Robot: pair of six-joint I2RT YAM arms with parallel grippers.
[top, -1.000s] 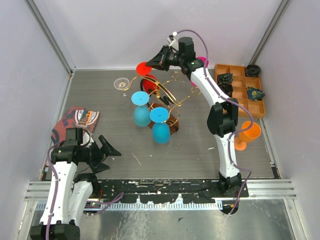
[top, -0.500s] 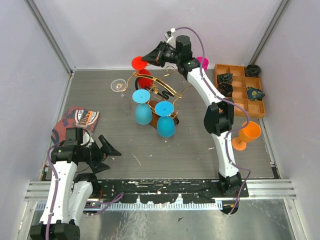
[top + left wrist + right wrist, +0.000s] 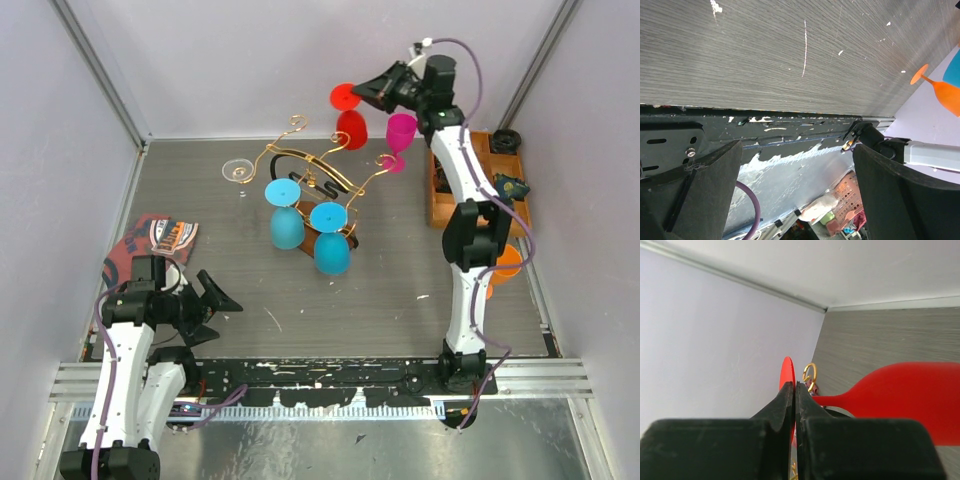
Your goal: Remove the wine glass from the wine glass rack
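Lifted free: the right fingers point(image 3: 366, 92), shut tight on the foot of the red wine glass point(image 3: 351, 128), have carried it off the wine glass rack point(image 3: 320, 188) toward the worktop's point(image 3: 400, 290) far right corner. It now hangs clear of the gold wire. Two blue glasses point(image 3: 285, 228) remain hanging. The left fingers point(image 3: 218, 300) sit spread wide near the near left corner.

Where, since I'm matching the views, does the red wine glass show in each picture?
Top external: red wine glass at upper centre-right, held by the right end effector.
Left wrist: not in it.
Right wrist: bowl at right, foot in the shut end effector at centre.
Shared landmark: wine glass rack; its gold curl shows in the right wrist view.
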